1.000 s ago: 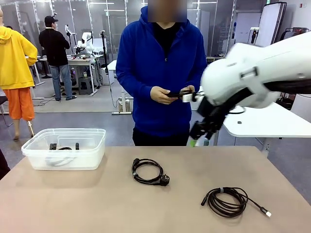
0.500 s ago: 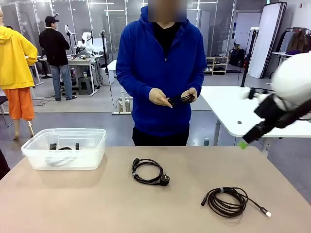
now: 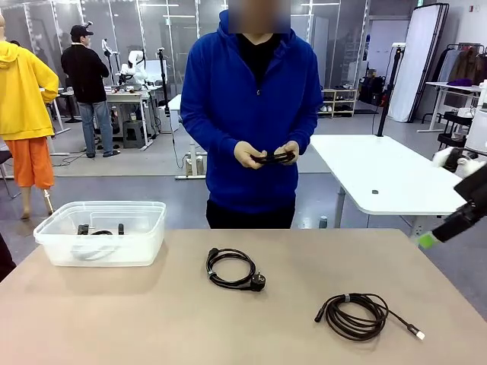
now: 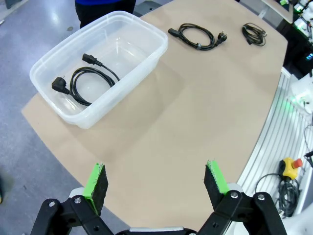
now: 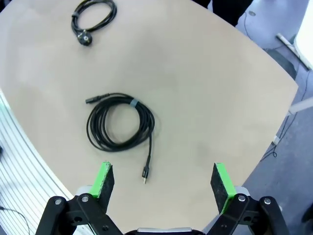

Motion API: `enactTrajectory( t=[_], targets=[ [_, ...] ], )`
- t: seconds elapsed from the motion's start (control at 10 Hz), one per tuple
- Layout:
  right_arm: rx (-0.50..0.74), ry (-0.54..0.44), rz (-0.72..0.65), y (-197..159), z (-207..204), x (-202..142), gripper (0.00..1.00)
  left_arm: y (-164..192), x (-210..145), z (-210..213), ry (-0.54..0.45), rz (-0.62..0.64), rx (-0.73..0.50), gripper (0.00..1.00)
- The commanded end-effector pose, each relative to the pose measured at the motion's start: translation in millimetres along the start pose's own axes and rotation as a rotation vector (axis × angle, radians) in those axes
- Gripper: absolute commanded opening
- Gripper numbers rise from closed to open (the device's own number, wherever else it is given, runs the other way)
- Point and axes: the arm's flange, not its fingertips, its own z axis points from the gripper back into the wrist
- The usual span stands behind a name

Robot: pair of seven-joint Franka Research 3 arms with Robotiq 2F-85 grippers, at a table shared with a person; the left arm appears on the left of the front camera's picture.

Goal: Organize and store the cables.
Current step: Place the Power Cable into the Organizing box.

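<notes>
Two of the cables lie on the tan table: a coil with a chunky plug (image 3: 234,269) (image 4: 198,35) (image 5: 94,18) near the middle, and a thinner coil with a slim connector (image 3: 358,315) (image 4: 254,33) (image 5: 121,122) at the right. Another coiled cable (image 4: 85,81) rests inside the clear plastic bin (image 3: 103,205) (image 4: 157,46) at the left. The person in blue holds a further black coil (image 3: 274,157) in both hands. My right gripper (image 3: 443,230) (image 5: 163,178) hangs open high above the thin coil, at the table's right edge. My left gripper (image 4: 155,183) is open above the table's near-left edge.
A white table (image 3: 380,175) stands behind to the right. A striped metal rail (image 4: 274,147) and a red stop button (image 4: 292,164) sit beside the table on my side. People stand far back on the left.
My right arm has swung from in front of the person out to the right edge of the view. The person's hands have shifted slightly with the coil.
</notes>
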Motion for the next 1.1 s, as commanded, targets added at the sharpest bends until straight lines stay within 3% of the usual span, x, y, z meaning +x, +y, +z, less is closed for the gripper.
enactTrajectory(
  t=[0.0, 0.4, 0.5, 0.6, 0.8, 1.0],
  targets=[
    [0.050, -0.029, 0.061, -18.1, 6.2, -25.0, 1.00, -2.2, 0.3, 0.9, 0.001, -0.006, 0.008, 1.00],
    [0.123, -0.090, 0.088, -48.4, 12.7, -72.9, 1.00, -2.2, 0.3, 0.9, 0.001, -0.006, 0.008, 1.00],
    [0.125, -0.112, 0.103, -48.7, 11.7, -74.9, 1.00, -2.2, 0.3, 0.9, 0.001, -0.006, 0.008, 1.00],
    [0.089, -0.060, 0.074, -40.0, 14.8, -70.0, 1.00, -2.2, 0.3, 0.9, 0.001, -0.006, 0.008, 1.00],
    [0.089, -0.060, 0.074, -40.0, 14.8, -70.0, 1.00, -0.6, 4.6, -8.1, -0.012, 0.003, 0.002, 1.00],
    [0.089, -0.060, 0.074, -40.0, 14.8, -70.0, 1.00, -20.5, 28.5, -20.2, -0.014, -0.046, -0.059, 1.00]
  ],
)
